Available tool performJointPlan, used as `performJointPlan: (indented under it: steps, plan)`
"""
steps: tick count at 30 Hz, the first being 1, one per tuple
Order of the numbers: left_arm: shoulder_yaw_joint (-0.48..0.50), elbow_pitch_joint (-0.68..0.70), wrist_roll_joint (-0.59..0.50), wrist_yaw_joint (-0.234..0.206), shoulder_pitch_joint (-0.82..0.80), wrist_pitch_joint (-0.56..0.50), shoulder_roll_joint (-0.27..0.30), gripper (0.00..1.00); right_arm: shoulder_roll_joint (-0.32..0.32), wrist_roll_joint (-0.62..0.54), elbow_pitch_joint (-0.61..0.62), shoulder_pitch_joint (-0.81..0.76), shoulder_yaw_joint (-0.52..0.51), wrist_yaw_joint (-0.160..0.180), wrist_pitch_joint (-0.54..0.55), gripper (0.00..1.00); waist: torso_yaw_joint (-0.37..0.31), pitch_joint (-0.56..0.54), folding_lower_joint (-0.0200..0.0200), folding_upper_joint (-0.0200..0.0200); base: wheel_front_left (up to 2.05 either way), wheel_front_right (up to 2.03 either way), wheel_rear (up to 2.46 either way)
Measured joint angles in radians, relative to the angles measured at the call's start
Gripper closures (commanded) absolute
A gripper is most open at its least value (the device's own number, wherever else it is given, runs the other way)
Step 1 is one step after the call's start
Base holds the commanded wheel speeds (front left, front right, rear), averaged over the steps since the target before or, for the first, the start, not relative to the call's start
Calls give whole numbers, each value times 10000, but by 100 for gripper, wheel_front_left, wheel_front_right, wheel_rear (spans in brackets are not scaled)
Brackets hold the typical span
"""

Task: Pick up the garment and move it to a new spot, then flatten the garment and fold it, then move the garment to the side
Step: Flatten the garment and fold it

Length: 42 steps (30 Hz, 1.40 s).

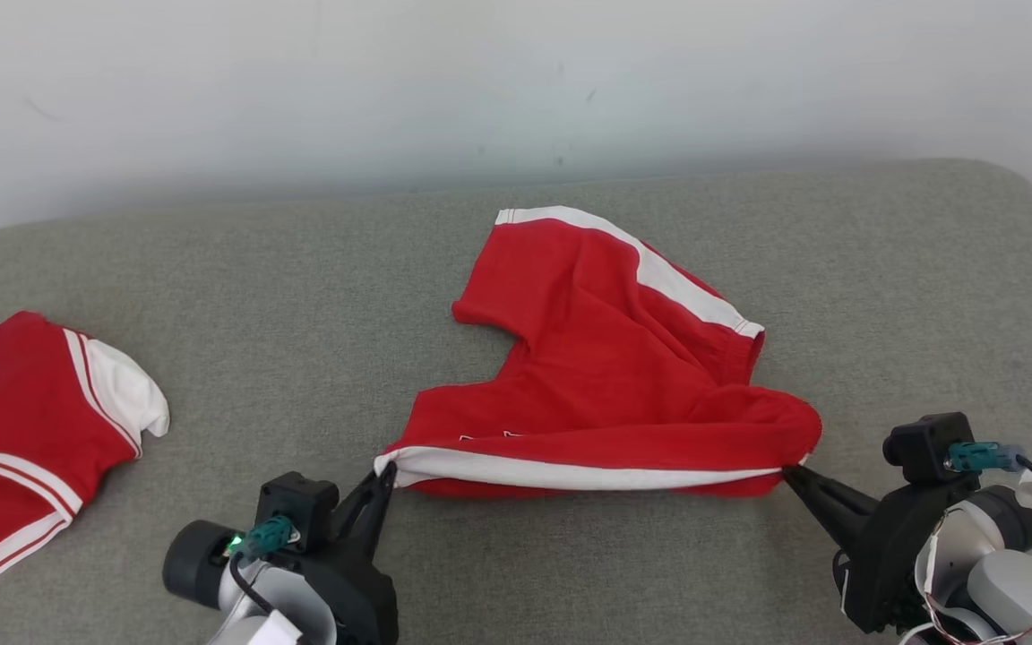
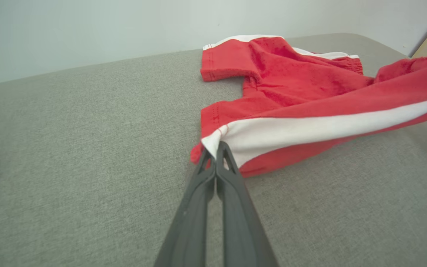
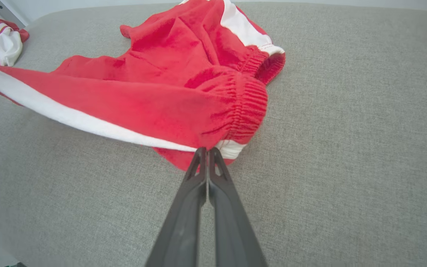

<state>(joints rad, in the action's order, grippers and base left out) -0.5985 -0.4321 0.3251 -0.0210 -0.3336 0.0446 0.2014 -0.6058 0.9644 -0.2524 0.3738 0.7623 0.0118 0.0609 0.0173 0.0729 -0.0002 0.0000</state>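
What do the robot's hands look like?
Not like yours. Each is a black claw with two long, pointy fingers. The left gripper has a black box with a teal plug, a black cable and a tiny green light. The right gripper has the same box and plug, on a pale grey arm.

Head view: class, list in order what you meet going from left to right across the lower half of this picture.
red-and-white jersey → left hand → red shorts → right hand
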Motion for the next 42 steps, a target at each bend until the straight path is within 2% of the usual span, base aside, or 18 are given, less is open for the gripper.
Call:
performJointPlan:
  steps: [5, 9, 11, 12, 14, 15, 18, 21, 22, 24, 25, 26, 27, 29, 31, 35, 37, 42]
  plan:
    - [-157, 487, 13, 219, -2, -150, -2, 100, -46, 109, 368, 135, 303, -347, 692, 100, 76, 101, 1, 0, 0, 0, 0]
    - [-222, 769, 199, 690, -137, -493, 59, 100, -63, 278, 591, 703, 552, -685, 1586, 100, 59, 315, 1, 0, 0, 0, 0]
    - [-311, 865, 384, 1129, -473, -871, 184, 100, -73, 468, 608, 1162, 639, -817, 2232, 100, 35, 473, 1, 0, 0, 0, 0]
    - [-362, 890, 683, 1413, -947, -1354, 295, 100, -58, 744, 535, 1735, 750, -897, 3018, 100, 5, 667, 1, 0, 0, 0, 0]
    - [-228, 809, 1465, 1542, -1553, -1916, 251, 100, -8, 1127, 230, 2445, 832, -968, 4034, 100, -34, 893, 2, 0, 0, 0, 0]
    - [-228, 809, 1465, 1542, -1553, -1916, 251, 100, -8, 1127, 230, 2445, 832, -968, 4034, 100, -34, 893, 2, 0, 0, 0, 0]
    - [161, 334, 2242, 1538, -3105, -2922, 295, 100, 274, 1697, -520, 3962, 648, -876, 5484, 100, -101, 1262, 4, 1, 0, 0, 0]
    - [1034, -247, 2416, 1521, -5699, -3415, 439, 100, 755, 1580, -1494, 6497, -161, -339, 6052, 100, -163, 1661, 6, 2, 0, 0, 0]
    - [1444, -399, 2406, 1513, -6769, -3404, 445, 100, 974, 1440, -1804, 7520, -629, -165, 5906, 100, -178, 1801, 6, 2, 0, 0, 0]
    - [2171, -491, 2288, 1394, -8618, -2976, 408, 100, 1312, 807, -2165, 9269, -1522, -96, 5239, 100, -195, 2079, 6, 1, 0, 0, 0]
    - [2355, -364, 1990, 1189, -9284, -2658, 385, 100, 1419, 512, -2251, 9958, -1885, 0, 4638, 100, -197, 2218, 4, 1, 0, 0, 0]
    - [2660, 25, 1645, 765, -10074, -1904, 153, 100, 1498, 314, -2414, 11067, -2483, 71, 3490, 100, -182, 2504, 3, 0, 0, 0, 0]
    - [2660, 25, 1645, 765, -10074, -1904, 153, 100, 1498, 314, -2414, 11067, -2483, 71, 3490, 100, -182, 2504, 3, 0, 0, 0, 0]
    - [2573, 316, 1482, 738, -10160, -1565, -146, 100, 1448, 408, -2422, 11372, -2865, 42, 2821, 100, -144, 2792, 3, -1, 0, 0, 0]
    - [2324, 694, 1461, 840, -9623, -1473, -144, 100, 1448, 407, -2215, 10940, -2696, -138, 2447, 100, -86, 3083, 3, 0, 0, 0, 0]
    - [2050, 263, 1476, 920, -7820, -1041, -4, 100, 1632, 408, -2506, 8931, -1904, -1022, 2015, 100, 25, 3597, 8, 3, 0, 0, 0]
    - [1781, -238, 1453, 940, -6957, -951, 140, 100, 1632, 447, -2715, 8083, -1739, -1118, 1785, 100, 78, 3765, 8, 3, 0, 0, 0]
    - [1179, -953, 1484, 1197, -5456, -541, 58, 100, 1340, 510, -2874, 6357, -1175, -1354, 1388, 100, 165, 3715, 3, 2, 0, 0, 0]
